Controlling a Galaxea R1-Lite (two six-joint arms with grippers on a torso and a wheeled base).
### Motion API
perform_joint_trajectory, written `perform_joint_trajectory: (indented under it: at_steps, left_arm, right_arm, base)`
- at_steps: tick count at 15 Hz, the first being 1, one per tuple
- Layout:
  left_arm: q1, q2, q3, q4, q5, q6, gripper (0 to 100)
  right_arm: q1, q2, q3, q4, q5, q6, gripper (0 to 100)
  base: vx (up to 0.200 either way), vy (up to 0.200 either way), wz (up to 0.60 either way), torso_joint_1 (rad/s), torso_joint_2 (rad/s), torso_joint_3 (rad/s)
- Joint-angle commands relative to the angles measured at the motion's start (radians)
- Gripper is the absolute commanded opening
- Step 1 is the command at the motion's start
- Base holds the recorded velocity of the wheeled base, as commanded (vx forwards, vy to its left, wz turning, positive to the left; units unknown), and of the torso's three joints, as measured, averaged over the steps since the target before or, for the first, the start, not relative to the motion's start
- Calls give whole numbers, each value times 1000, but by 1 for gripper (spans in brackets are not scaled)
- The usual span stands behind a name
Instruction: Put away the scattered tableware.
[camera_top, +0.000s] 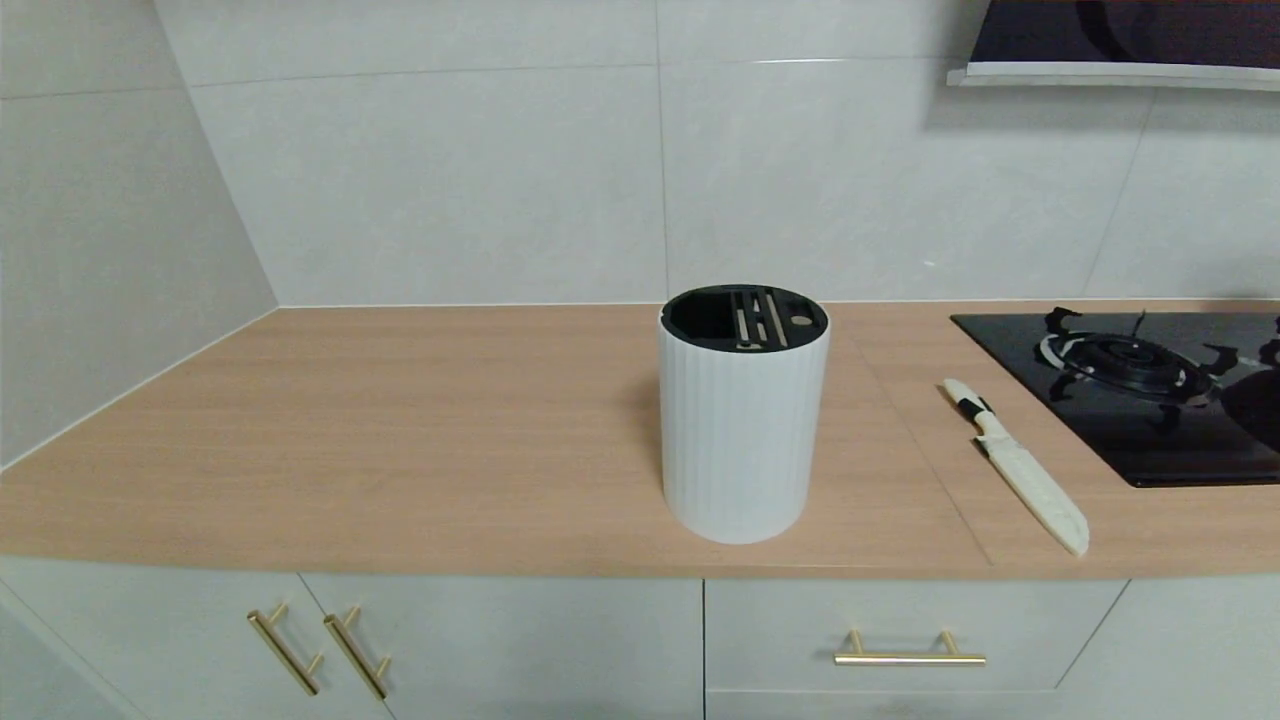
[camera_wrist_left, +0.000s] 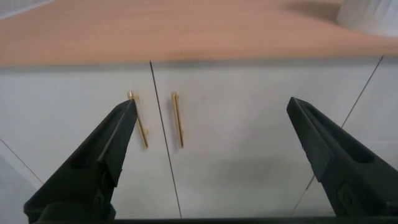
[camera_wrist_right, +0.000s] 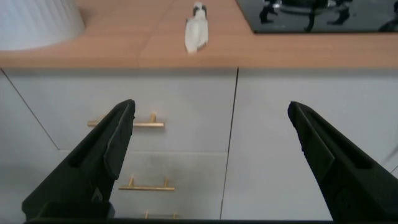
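At the lower left of the head view we see two slanted gold handles (camera_top: 320, 650) on the white cabinet doors (camera_top: 180, 640) beneath the table (camera_top: 400, 430). The left wrist view faces that same pair head-on, and there our left hand (camera_wrist_left: 211, 104) hangs in front of the doors, below the table's edge, its two dark fingers (camera_wrist_left: 102, 162) spread wide with nothing between them. That view catches just the base of the knife holder (camera_wrist_left: 370, 15) near the table's front, whereas the head view shows it whole, a little right of centre: a white ribbed cylinder standing upright, its black top cut with slots and a round hole. Lower right of it in the head frame runs a drawer handle (camera_top: 909, 657). The right wrist view looks straight at that drawer front, with a second handle (camera_wrist_right: 146, 185) lower down the cabinet, and our right hand (camera_wrist_right: 211, 106) is held low before it, fingers (camera_wrist_right: 102, 162) likewise wide apart and empty. The knife (camera_top: 1015, 465) lies flat on the table in the right part of the head frame, between the holder and the black stove (camera_top: 1120, 400), touching neither. It is pale with a black band on its grip, grip toward the wall and blade tip near the front edge. The right wrist view sees it end-on, tip nearest.
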Motion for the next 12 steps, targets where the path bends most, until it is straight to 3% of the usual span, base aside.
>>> perform_joint_trajectory:
  at_steps: [1, 12]
  left_arm:
    - [0, 0, 0, 0, 0, 0, 100]
    - [0, 0, 0, 0, 0, 0, 100]
  right_arm:
    - [0, 1, 0, 0, 0, 0, 100]
    - [0, 1, 0, 0, 0, -2, 100]
  base:
    - [0, 0, 0, 227, -500, -276]
    - [0, 0, 0, 261, -562, -301]
